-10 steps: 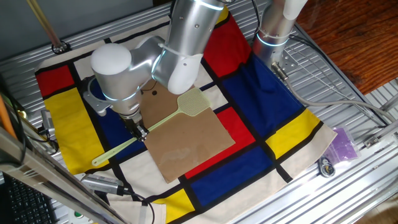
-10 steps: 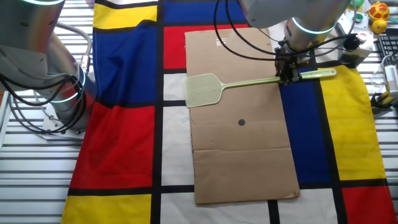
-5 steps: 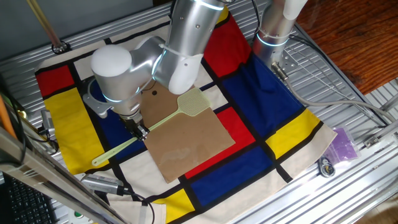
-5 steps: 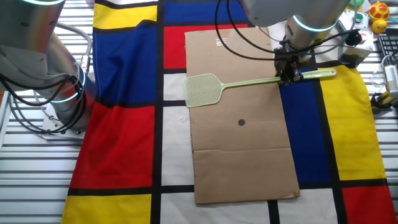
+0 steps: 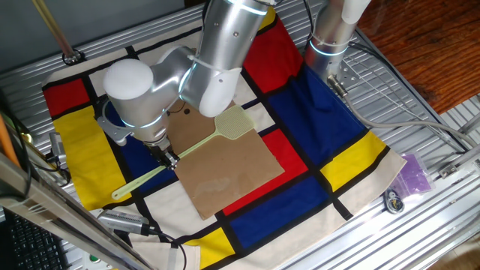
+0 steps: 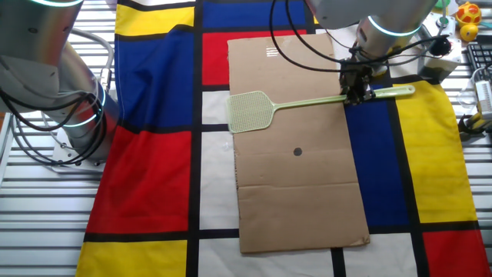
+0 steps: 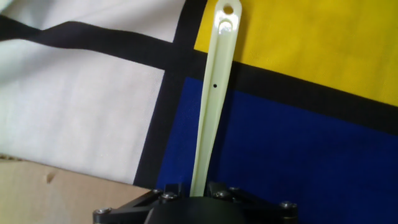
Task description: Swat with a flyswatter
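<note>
The pale yellow-green flyswatter (image 5: 199, 142) has its mesh head (image 6: 250, 111) over the brown cardboard sheet (image 6: 300, 177). Its thin handle (image 6: 384, 92) runs out over the blue and yellow cloth. My gripper (image 6: 356, 95) is shut on the handle about two thirds of the way from the head, at the cardboard's edge; it also shows in both fixed views (image 5: 169, 157). In the hand view the handle (image 7: 214, 93) runs up from between the fingers (image 7: 194, 190), with its hanging hole at the top. A black dot (image 6: 297, 151) sits on the cardboard below the handle.
A second arm's base (image 6: 69, 115) stands at the left of the checked cloth (image 6: 154, 177). Cables and small objects (image 6: 469, 15) lie at the right edge. A purple bag (image 5: 415, 174) lies on the metal table beside the cloth.
The arm's elbow has shifted slightly left in the one fixed view. The flyswatter and gripper have hardly moved.
</note>
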`<state>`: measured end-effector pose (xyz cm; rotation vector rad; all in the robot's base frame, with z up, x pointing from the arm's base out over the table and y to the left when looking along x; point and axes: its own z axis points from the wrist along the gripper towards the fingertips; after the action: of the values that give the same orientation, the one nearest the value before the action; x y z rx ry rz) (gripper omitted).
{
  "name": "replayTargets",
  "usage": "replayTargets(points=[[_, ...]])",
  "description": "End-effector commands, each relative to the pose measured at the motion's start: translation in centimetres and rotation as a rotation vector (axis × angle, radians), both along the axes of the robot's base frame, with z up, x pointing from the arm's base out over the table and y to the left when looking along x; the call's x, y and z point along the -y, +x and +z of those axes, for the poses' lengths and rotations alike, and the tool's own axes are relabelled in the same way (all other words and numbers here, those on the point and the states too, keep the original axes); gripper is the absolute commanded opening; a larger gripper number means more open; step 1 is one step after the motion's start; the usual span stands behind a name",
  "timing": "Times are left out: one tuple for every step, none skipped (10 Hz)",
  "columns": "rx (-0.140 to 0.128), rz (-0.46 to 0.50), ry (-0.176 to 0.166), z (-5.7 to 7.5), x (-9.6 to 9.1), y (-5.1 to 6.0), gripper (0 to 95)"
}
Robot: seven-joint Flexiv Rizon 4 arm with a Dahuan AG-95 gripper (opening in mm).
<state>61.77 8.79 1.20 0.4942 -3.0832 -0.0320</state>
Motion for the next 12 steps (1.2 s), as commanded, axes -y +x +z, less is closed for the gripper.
replayTargets(points=[[-0.004,0.001,-0.008,-0.2,0.0,0.1,19.0],[-0.005,0.001,-0.009,-0.2,0.0,0.0,19.0],[-0.004,0.000,-0.010,-0.2,0.0,0.0,19.0],[-0.004,-0.002,-0.010,-0.2,0.0,0.0,19.0],[-0.002,-0.006,-0.011,-0.2,0.0,0.0,0.0],[-0.001,-0.007,-0.012,-0.2,0.0,0.0,0.0],[-0.002,-0.008,-0.012,-0.2,0.0,0.0,0.0],[-0.014,-0.007,-0.012,0.0,0.0,0.1,0.0],[-0.022,0.002,-0.011,0.3,0.1,0.2,0.0],[-0.032,0.015,-0.010,0.8,0.2,0.3,0.0],[-0.035,0.026,-0.009,1.2,0.3,0.5,0.0],[-0.034,0.031,-0.010,1.8,0.4,0.6,0.0]])
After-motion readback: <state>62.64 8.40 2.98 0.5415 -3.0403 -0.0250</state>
